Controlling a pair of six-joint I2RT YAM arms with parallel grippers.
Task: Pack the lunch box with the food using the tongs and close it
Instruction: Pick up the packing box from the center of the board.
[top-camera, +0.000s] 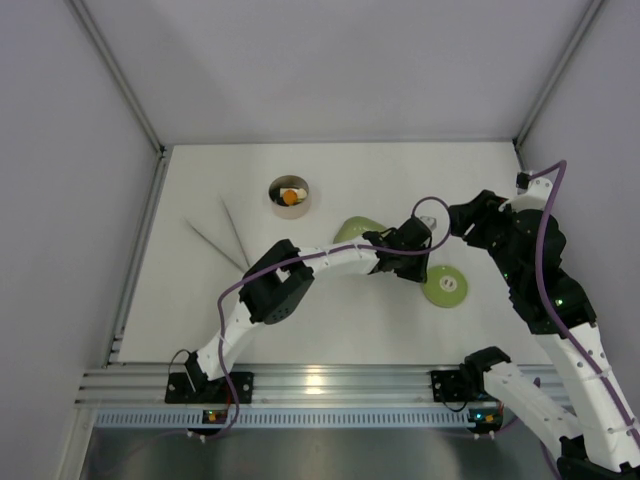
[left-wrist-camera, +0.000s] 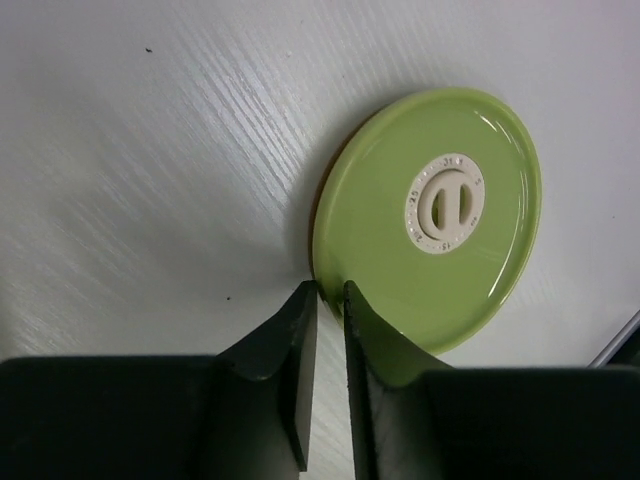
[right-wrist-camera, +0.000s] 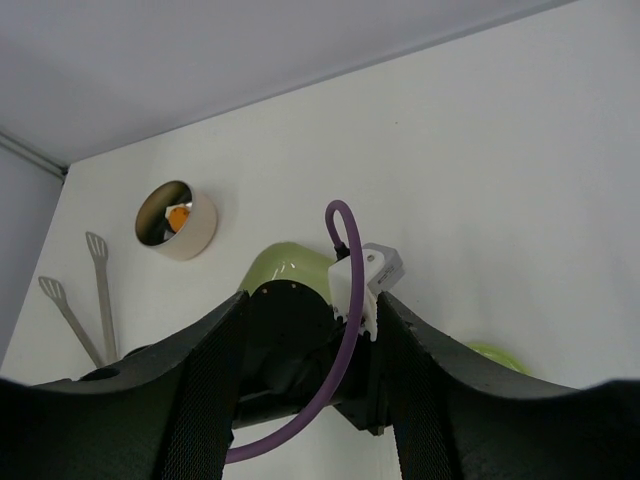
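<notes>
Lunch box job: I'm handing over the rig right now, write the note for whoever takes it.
Left gripper: jaws nearly together at the rim of the lid; whether it grips is unclear.
Right gripper: open, empty.
Lunch box: uncovered, with orange and white food inside.
Tongs: lying to its left, unheld.
Done: food is in the box.
Left: put the lid on.

**A:** What's on your tabletop (top-camera: 400, 180)?

**B:** Toward the far edge, left of centre, you have the lunch box (top-camera: 290, 210), open. The tongs (top-camera: 215, 245) lie nearer the left edge. A green dish (top-camera: 355, 230) sits mid-table, and the lid (top-camera: 445, 286) lies flat right of centre.
</notes>
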